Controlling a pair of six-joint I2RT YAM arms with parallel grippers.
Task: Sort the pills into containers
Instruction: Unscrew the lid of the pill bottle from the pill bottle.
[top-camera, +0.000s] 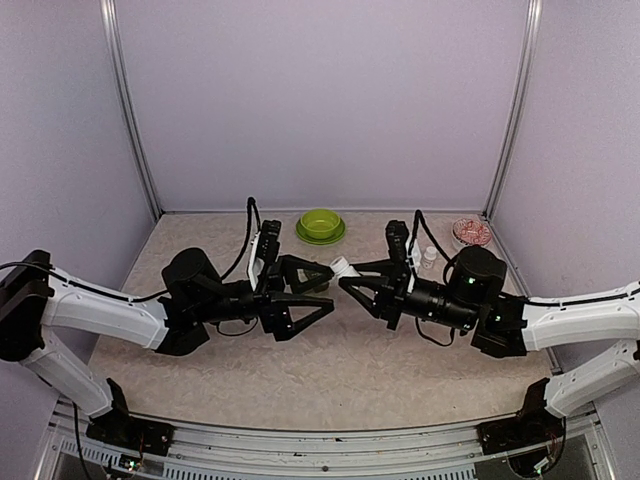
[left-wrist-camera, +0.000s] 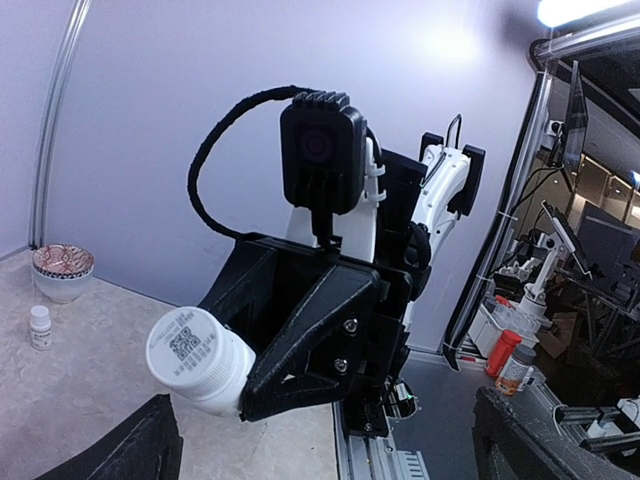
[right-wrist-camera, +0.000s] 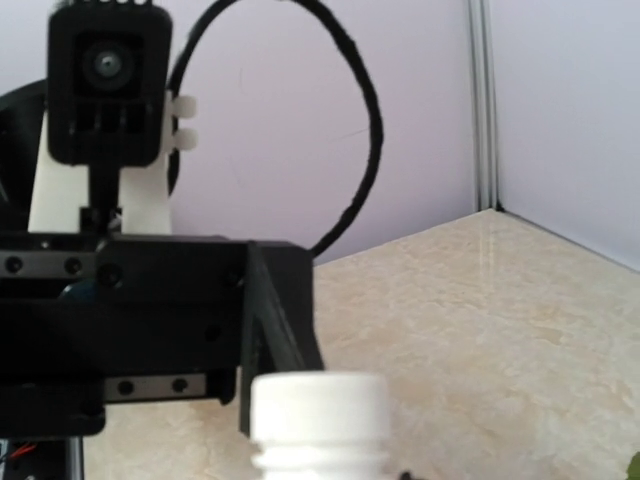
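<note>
One white bottle (top-camera: 343, 267), clamped in the right gripper (top-camera: 352, 278), points its cap toward ten o'clock; the left gripper (top-camera: 330, 288), jaws apart, faces it.

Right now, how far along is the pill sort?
Done: nothing I can see; I can't make out pills or the pill box. In hand: right gripper holds a white bottle, cap on, pointed at the open left gripper. Left: uncap, get pills out, sort into compartments.
</note>
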